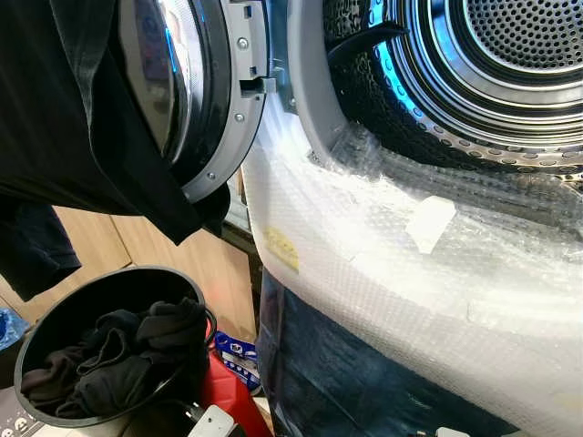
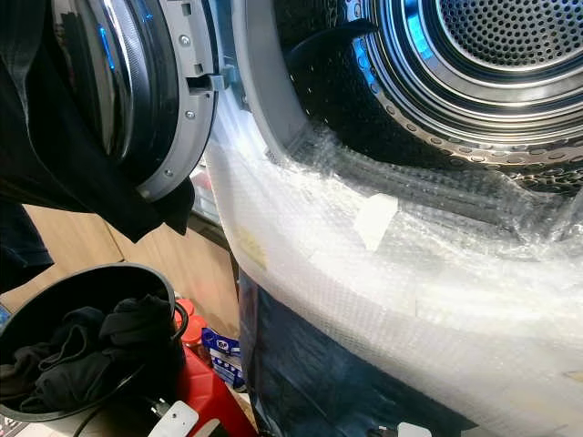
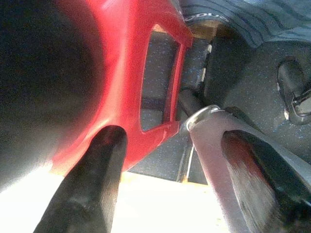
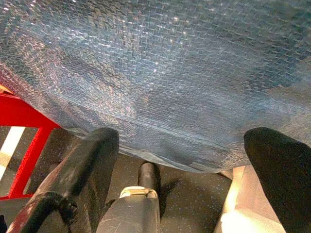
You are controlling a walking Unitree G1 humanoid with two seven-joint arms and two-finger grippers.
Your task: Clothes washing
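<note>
A black bucket [image 1: 55, 314] is seen low at the robot's left, standing on a red stool [image 1: 228, 391] beside the washing machine. Dark clothes [image 1: 118, 360] are piled inside it, mostly toward the side of the bucket nearest the machine. More black cloth [image 1: 82, 118] is draped over the open washer door [image 1: 214, 100], which swings out to the left.

The drum [image 1: 492, 64] is open and lies up and to the right of the bucket, behind a front wrapped in bubble wrap [image 1: 383, 264].

The left gripper [image 3: 160, 160] hangs low by the red stool, with its fingers [image 3: 92, 184] spread wide and nothing held. The right gripper [image 4: 180, 165] hangs low in front of the wrapped machine, also spread wide and empty.

The clothes are probably best reached by the left arm, since the bucket is on that side. They would have to be lifted up and carried across to the right, over the wrapped rim, into the drum.
</note>
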